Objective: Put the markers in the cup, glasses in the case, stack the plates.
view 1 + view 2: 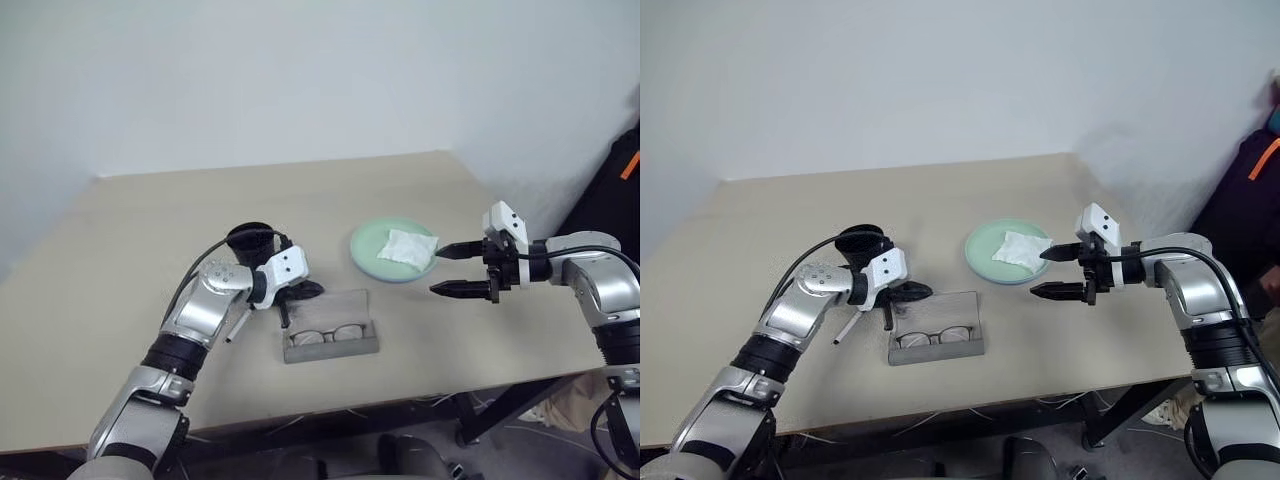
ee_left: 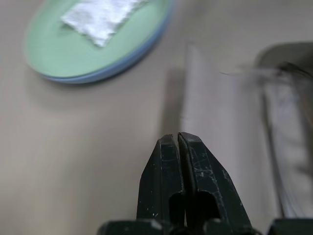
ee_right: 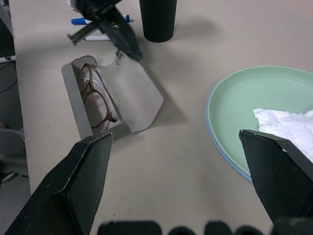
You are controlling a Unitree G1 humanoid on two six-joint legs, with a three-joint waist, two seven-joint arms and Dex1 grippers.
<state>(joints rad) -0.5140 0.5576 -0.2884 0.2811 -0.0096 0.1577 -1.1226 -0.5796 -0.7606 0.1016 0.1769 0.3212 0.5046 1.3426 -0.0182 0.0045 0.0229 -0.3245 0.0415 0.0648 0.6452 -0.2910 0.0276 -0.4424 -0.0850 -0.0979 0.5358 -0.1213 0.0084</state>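
Note:
The grey case (image 1: 335, 352) lies open at the table's front with the glasses (image 1: 327, 334) inside and its flap (image 3: 139, 93) tilted up towards the back. My left gripper (image 1: 312, 290) is shut, with nothing seen between its fingers (image 2: 195, 166), and its tips hang at the flap's far edge. Just behind stands the black cup (image 1: 250, 240). Two markers lie beside my left arm, a blue-capped one (image 3: 80, 21) and another (image 3: 98, 37). The green plate (image 1: 375, 245) rests on the blue plate (image 2: 122, 63). My right gripper (image 1: 437, 272) stands open next to them.
A crumpled white cloth (image 1: 408, 247) lies on the green plate. The table's right edge (image 1: 520, 240) runs close behind my right arm, with a dark bag (image 1: 615, 190) beyond it. Bare tabletop (image 1: 150, 220) stretches to the left and back.

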